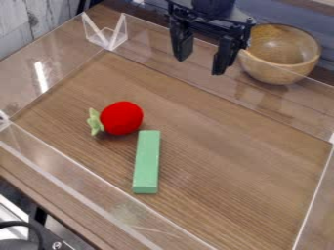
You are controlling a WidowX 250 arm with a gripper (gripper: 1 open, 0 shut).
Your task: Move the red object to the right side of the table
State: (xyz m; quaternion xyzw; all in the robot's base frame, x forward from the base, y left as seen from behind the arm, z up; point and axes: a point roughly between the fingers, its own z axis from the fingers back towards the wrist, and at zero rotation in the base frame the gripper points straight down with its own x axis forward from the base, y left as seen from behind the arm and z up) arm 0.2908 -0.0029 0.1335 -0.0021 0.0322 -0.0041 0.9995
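Observation:
The red object (121, 116) is a small round red toy fruit with a green leafy end pointing left. It rests on the brown wood-grain table (235, 137), left of centre. My gripper (204, 51) hangs at the back of the table, up and to the right of the fruit and well apart from it. Its black fingers (225, 57) point down with a clear gap between them, so it is open and holds nothing.
A flat green block (147, 161) lies just in front of the fruit. A round wooden bowl (278, 54) stands at the back right. Low clear acrylic walls (104, 35) border the table on all sides.

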